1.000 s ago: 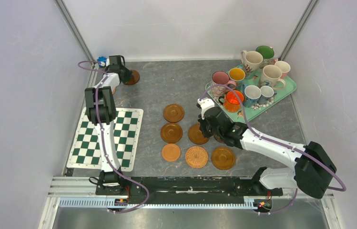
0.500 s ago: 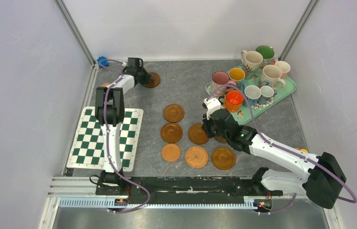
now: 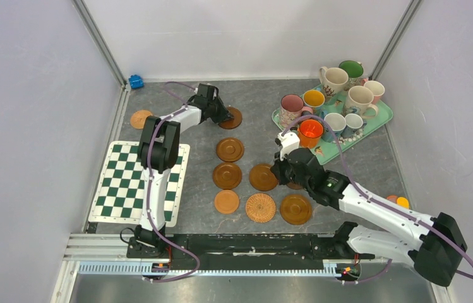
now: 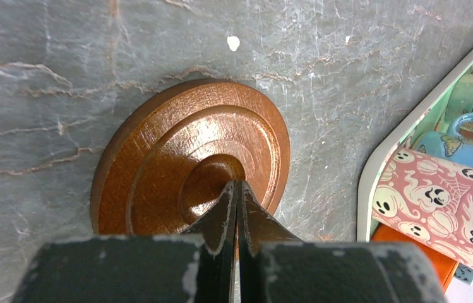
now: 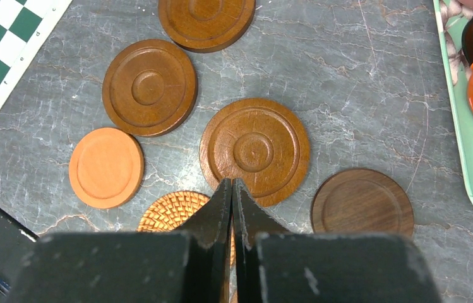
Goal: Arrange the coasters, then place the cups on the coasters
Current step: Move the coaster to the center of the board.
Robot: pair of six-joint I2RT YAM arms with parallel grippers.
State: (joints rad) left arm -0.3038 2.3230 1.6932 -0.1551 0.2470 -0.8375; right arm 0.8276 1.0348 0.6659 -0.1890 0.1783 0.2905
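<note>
Overhead view of a grey marbled bench (image 3: 252,101) with two robot arms, partway through the first half of the job. Six coasters form a loose grid near the middle: a column of three brown discs (image 3: 227,176), with a woven rattan coaster (image 3: 260,207) and two more brown ones beside it. A seventh, dark coaster (image 5: 362,202) lies just right of the grid, mostly hidden under the right arm in the overhead view. The left pincer (image 4: 237,189) is pinched fully closed and holds nothing. Its tips rest in the centre dimple of another brown coaster (image 4: 158,170) at the far side of the bench, beyond the column and near the mint tray (image 4: 382,161). One orange-brown coaster (image 3: 139,118) lies alone by the far corner of the checkered mat (image 3: 139,183), well apart from the rest. The right pincer (image 5: 232,186) is also closed and empty, hovering over the grid; it touches no disc. All the cups (image 3: 360,98) stand crowded on the tray, none on a coaster yet. It seems two coasters need bringing into line, and the cup-placing half is not begun.
</note>
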